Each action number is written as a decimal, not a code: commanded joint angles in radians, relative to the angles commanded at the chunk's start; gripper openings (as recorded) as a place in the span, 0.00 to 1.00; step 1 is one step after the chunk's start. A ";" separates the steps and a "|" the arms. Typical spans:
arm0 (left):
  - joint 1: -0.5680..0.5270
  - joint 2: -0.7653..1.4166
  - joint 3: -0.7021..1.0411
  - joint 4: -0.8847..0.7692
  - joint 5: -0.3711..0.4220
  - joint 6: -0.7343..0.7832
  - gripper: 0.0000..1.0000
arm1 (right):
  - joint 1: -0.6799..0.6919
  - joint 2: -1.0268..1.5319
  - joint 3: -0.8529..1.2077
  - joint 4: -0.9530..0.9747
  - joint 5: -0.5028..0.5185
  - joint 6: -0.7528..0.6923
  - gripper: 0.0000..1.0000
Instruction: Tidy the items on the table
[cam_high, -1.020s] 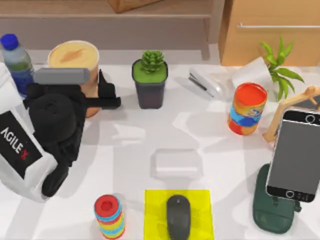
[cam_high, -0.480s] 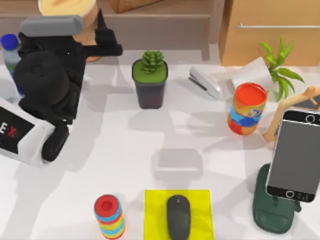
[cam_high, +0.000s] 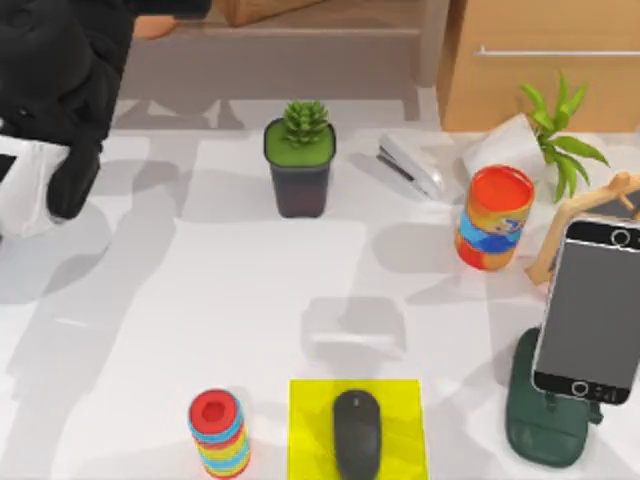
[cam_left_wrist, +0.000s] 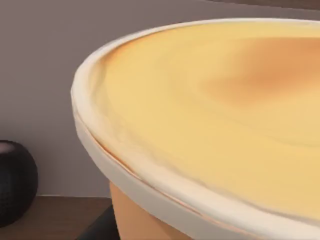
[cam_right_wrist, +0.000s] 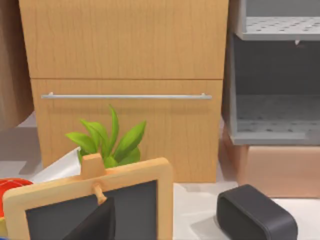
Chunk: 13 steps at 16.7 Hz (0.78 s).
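cup (cam_left_wrist: 210, 125): our left arm (cam_high: 60, 90) is carrying it past the table's (cam_high: 250, 300) far left corner; we cannot tell the grip. mouse (cam_high: 357, 432): sitting on the yellow pad (cam_high: 310, 430), near edge. phone (cam_high: 590, 310): standing at the right edge. next: setting the cup down upright.

White table (cam_high: 250, 290) with yellow mat (cam_high: 400, 410)

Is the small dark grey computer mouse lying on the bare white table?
No, the dark grey oval mouse lies on a square yellow pad near the table's front edge.
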 joint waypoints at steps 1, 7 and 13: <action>0.020 0.003 0.031 -0.046 0.017 0.002 0.00 | 0.000 0.000 0.000 0.000 0.000 0.000 1.00; 0.146 0.040 0.221 -0.315 0.107 0.018 0.00 | 0.000 0.000 0.000 0.000 0.000 0.000 1.00; 0.240 0.085 0.370 -0.518 0.168 0.033 0.00 | 0.000 0.000 0.000 0.000 0.000 0.000 1.00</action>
